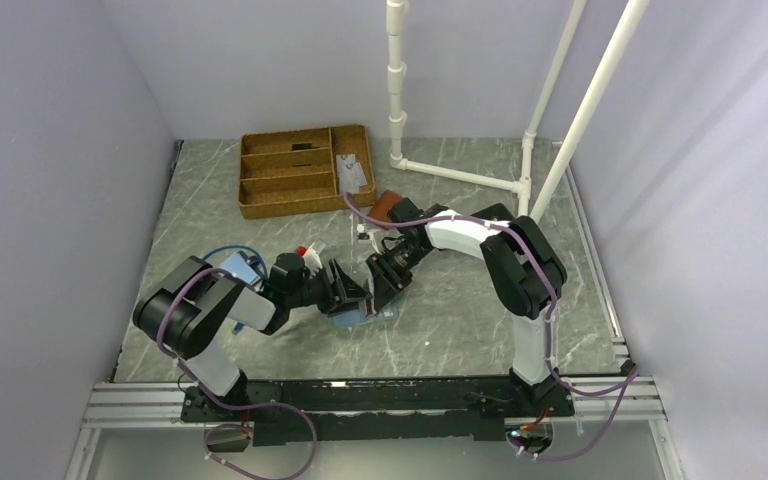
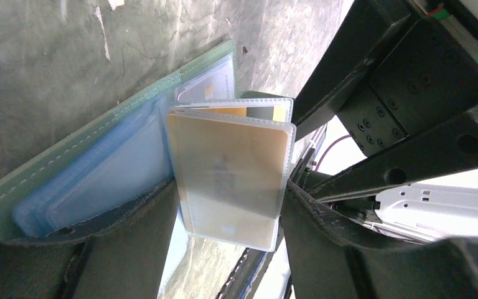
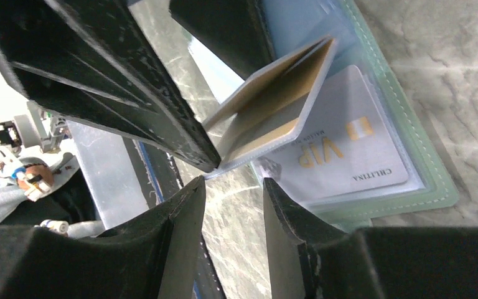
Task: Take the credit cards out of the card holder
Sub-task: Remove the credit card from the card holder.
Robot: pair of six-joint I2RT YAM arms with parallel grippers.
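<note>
Card holder [image 2: 50,171] lies open on the grey marbled table [image 1: 460,320] in the middle of the workspace, between the two grippers, its greenish stitched edge and clear plastic pockets facing up. One clear sleeve leaf stands tilted up off the card holder, and a tan card [image 2: 224,149] sits inside it. Beneath it, a whitish-grey card printed "VIP" [image 3: 342,152] lies flat in a pocket of the holder. Both credit cards are inside their sleeves. The left gripper [image 2: 230,190] is spread wide and reaches over the holder, with the raised leaf between its fingers. The leaf's side edges meet both fingers, but whether they pinch it cannot be told. One left finger [image 2: 124,243] also rests over the bluish stack of sleeves. The right gripper [image 3: 235,193] hovers just beside the lifted leaf, its jaws parted by a narrow gap with only bare table showing between them. Farther back on the table stand a wooden divided tray [image 1: 290,175] and a white pipe frame [image 1: 460,175], well apart from the holder.
</note>
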